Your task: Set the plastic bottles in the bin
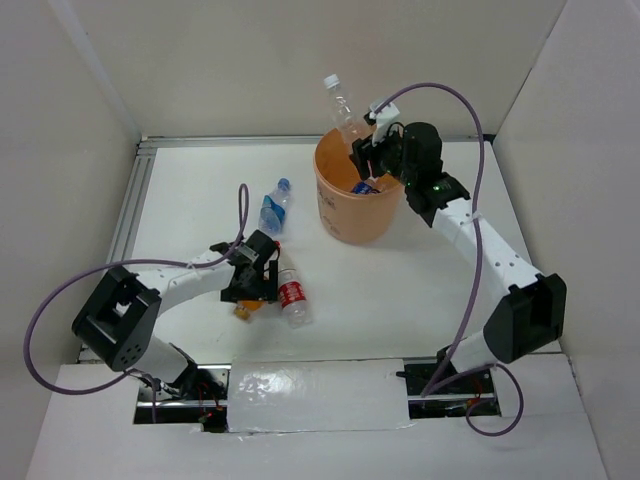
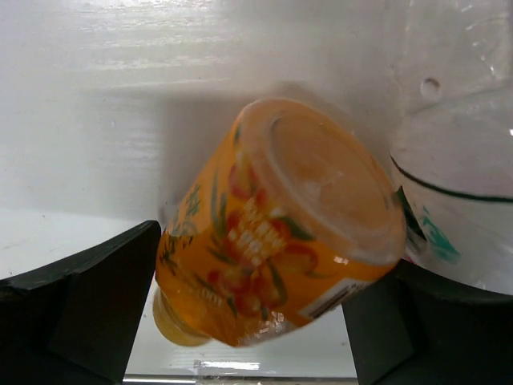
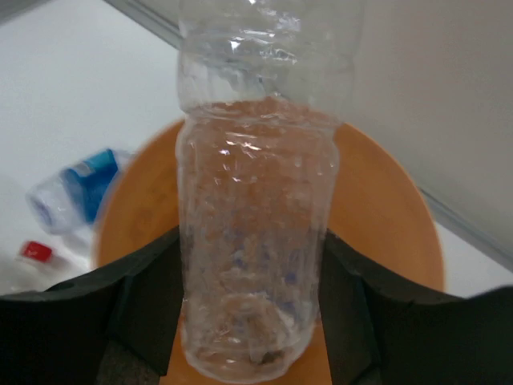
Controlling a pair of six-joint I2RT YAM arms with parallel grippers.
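The peach-orange bin (image 1: pixel 350 215) stands at the back centre, with a blue-labelled bottle (image 1: pixel 365 186) inside. Over its rim, my right gripper (image 1: pixel 368 165) is around a clear, white-capped bottle (image 1: pixel 342 108) that tilts up to the left. In the right wrist view both fingers flank that bottle (image 3: pixel 256 200) above the bin (image 3: pixel 385 200). My left gripper (image 1: pixel 252 292) is open low over the table. Its fingers straddle an orange-labelled bottle (image 2: pixel 272 233) lying on its side. A red-labelled bottle (image 1: pixel 292 297) lies just to its right. A blue-labelled bottle (image 1: pixel 273 207) lies left of the bin.
White walls close in the table on three sides. An aluminium rail (image 1: pixel 135 195) runs along the left and back edges. Purple cables loop from both arms. The labelled middle of the neighbouring bottle (image 2: pixel 457 208) sits close by my left gripper's right finger.
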